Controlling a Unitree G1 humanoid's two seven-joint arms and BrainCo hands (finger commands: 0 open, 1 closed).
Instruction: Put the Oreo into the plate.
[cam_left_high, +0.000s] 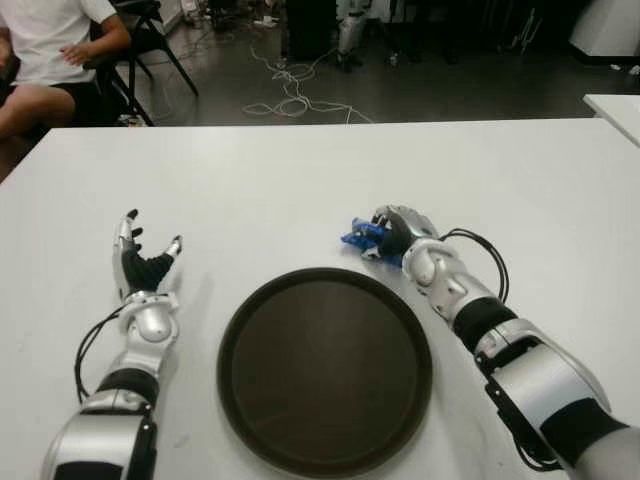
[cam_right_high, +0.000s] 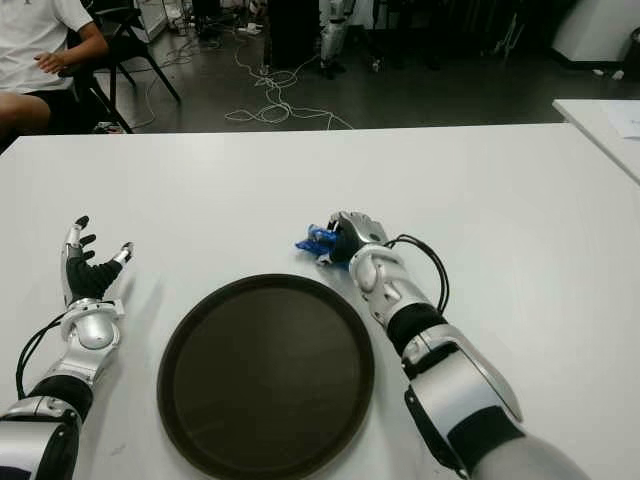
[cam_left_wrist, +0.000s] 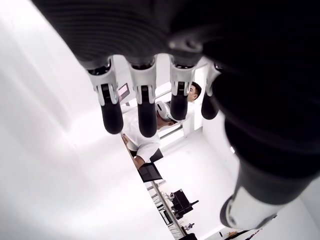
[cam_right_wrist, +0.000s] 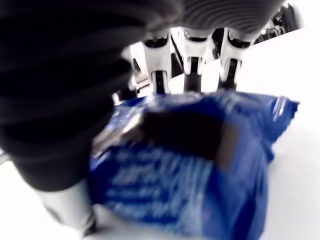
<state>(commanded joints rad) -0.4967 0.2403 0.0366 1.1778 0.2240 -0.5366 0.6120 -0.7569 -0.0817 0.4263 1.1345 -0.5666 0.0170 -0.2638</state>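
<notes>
The right hand (cam_left_high: 392, 236) is on the Oreo (cam_left_high: 358, 237), a small blue pack, just past the far right edge of the plate (cam_left_high: 325, 371); in the right wrist view the fingers (cam_right_wrist: 191, 55) curl over the top of the pack and the thumb sits at its side, so I judge the hand has hold of it; the pack looks to be touching the table (cam_left_high: 300, 190) under it. The pack sticks out of the hand to the left, so its long way runs about left to right. The plate is close, toward the robot and a bit left of the pack; the coming move is a short lift and a pull back over the rim.

The left hand (cam_left_high: 140, 265) is left of the plate, well apart from the pack, fingers spread wide and holding nothing.

The table is white and smooth. Past its far edge is a dark floor with loose cables (cam_left_high: 290, 95); a person (cam_left_high: 45, 50) sits on a chair at the far left.
</notes>
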